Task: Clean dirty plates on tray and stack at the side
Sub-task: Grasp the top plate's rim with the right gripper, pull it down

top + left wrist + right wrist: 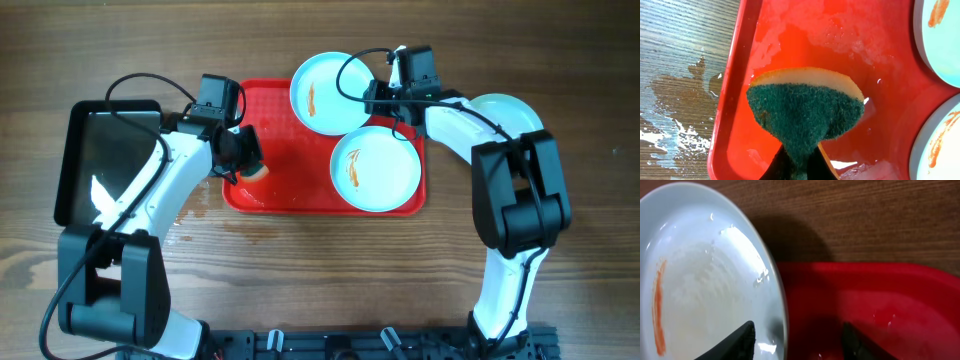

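Observation:
The red tray [290, 150] lies mid-table. One white plate with an orange smear [320, 95] overhangs its back edge. A second smeared plate [375, 170] lies at the tray's right. A third plate [510, 110] rests on the table to the right, partly under my right arm. My left gripper [243, 158] is shut on a green and yellow sponge [805, 112] over the wet left part of the tray [740, 60]. My right gripper [800, 342] is open, its fingers astride the right rim of the back plate [705, 275] above the tray [880, 305].
A black rectangular pan [105, 160] stands left of the tray. Spilled water [680, 100] lies on the wooden table by the tray's left edge. Both smeared plates show at the right edge of the left wrist view [942, 35], [940, 145].

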`<state>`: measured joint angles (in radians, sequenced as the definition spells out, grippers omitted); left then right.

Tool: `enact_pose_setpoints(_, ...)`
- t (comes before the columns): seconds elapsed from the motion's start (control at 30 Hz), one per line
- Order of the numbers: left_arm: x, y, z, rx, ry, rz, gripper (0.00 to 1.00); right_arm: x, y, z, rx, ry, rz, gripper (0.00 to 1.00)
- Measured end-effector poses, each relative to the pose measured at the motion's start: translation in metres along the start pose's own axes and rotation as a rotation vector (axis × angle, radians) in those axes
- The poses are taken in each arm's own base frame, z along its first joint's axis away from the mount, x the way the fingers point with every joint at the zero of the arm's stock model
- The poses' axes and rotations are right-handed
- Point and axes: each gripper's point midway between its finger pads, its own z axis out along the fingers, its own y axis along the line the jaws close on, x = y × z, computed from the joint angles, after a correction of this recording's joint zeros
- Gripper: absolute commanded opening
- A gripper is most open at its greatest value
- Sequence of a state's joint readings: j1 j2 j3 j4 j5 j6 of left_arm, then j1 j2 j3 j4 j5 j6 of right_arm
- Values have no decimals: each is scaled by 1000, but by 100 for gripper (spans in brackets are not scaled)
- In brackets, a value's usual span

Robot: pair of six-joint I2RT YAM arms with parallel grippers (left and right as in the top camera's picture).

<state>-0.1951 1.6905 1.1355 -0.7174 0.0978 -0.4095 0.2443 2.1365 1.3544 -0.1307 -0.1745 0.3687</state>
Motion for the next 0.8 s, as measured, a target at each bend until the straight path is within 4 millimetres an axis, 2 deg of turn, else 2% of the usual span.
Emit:
enact_pose_setpoints(0.03,0,0,0,2,1,0,4,-2,1,1,-4,-11,-1,49)
enact_pose_setpoints(0.1,0,-1,0,5,2,0,4,-4,1,3,-7,-19,5,33)
enact_pose_setpoints(0.27,-2,-2,0,9,-5,1,4,-4,1,6,-13,-23,18,5)
enact_pose_setpoints(0.47,-2,-2,0,10,-7,1,4,-2,6,4,-29,7,26,4)
enact_pose_setpoints(0.6,-2,-2,0,10,-8,1,4,2,16,-8,-54,59,31,4)
enact_pose_setpoints(0.67,-3,-3,0,12,-11,2,4,-2,33,-20,-82,61,19,4)
enact_pose_setpoints(0.73,-3,-3,0,13,-12,2,4,-11,61,-32,-127,34,-3,4)
enact_pose_setpoints(0.8,-2,-2,0,10,-7,7,4,-10,96,-43,-179,23,-40,4)
